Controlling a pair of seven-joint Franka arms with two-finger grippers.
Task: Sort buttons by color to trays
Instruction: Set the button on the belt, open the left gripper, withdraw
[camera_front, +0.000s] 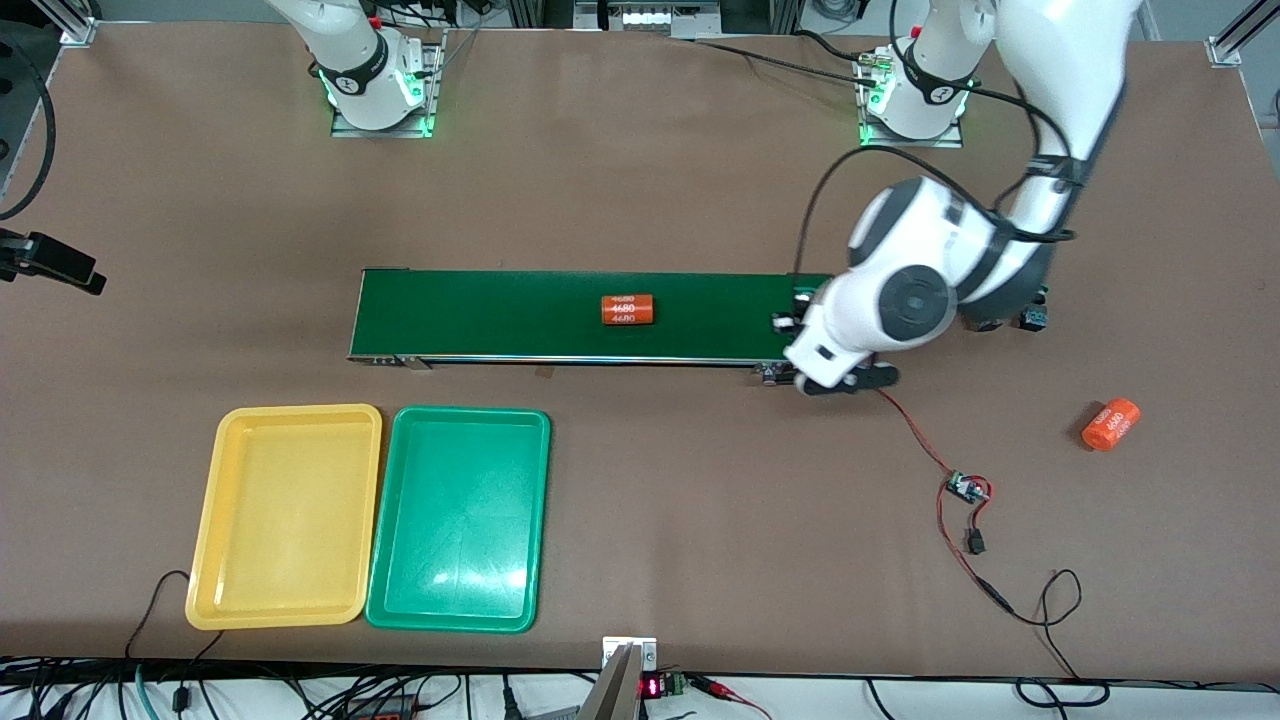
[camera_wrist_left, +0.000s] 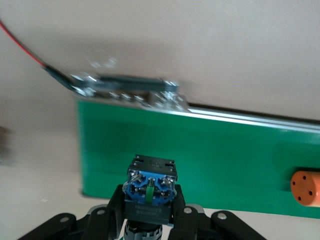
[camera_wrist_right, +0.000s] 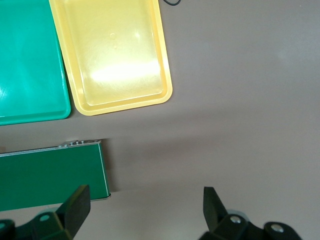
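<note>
the green tray (camera_front: 459, 520) and the yellow tray (camera_front: 288, 516) lie nearest the front camera, touching side by side, the yellow one toward the right arm's end of the table; both hold nothing. farther from the camera runs the dark-green conveyor belt (camera_front: 590, 316), with an orange cylinder (camera_front: 627, 310) lying on it near its middle. a second orange cylinder (camera_front: 1110, 424) rests on the bare table toward the left arm's end, well apart from the belt. a small circuit board (camera_front: 967, 488) with red wires sits on the table between that cylinder and the trays.

the left gripper (camera_wrist_left: 148, 220) hangs over the belt's end at the left arm's side, clenched on a button (camera_wrist_left: 151, 192) whose black-and-blue body shows between its fingers (camera_wrist_left: 112, 207); the cap colour is hidden, though a thin green stripe shows on the body, so it may be a green one. the right gripper (camera_wrist_right: 145, 207) waits with its fingers spread wide, over bare table just beside the belt's other end.
</note>
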